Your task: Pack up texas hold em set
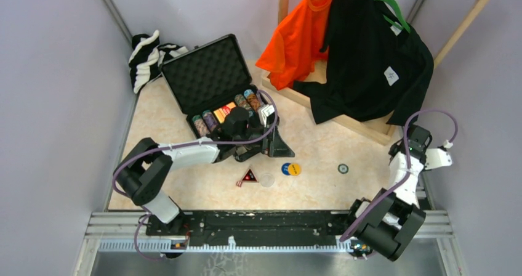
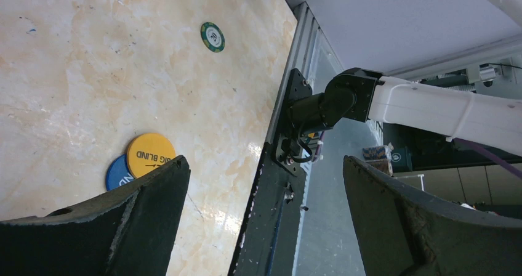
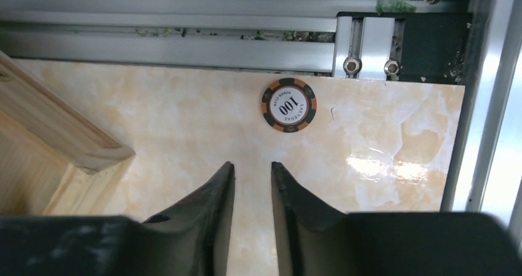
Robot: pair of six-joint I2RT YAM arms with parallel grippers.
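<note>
**Open briefcase [image 1: 206, 73] sits at the upper left of the bench [image 1: 320, 146], with one chip well apart from it at the right arm's side.**

The left hand [image 2: 265, 165] hangs spread wide and empty beside the case. The right hand [image 3: 252, 165], fingers drawn to a slim gap around nothing, points at the orange-and-black 100 chip [image 3: 289, 105]. The chip lies flat just ahead of its tips, a touch right in the wrist view, which likely makes it the right arm's pick.

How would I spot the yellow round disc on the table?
Start at the open black foam-lined briefcase on the beige marble tabletop. Look at the bare stretch in front of it, toward the near edge. The round yellow disc there is the only yellow thing, printed BIG BLIND, lying partly on a round blue disc.
</note>
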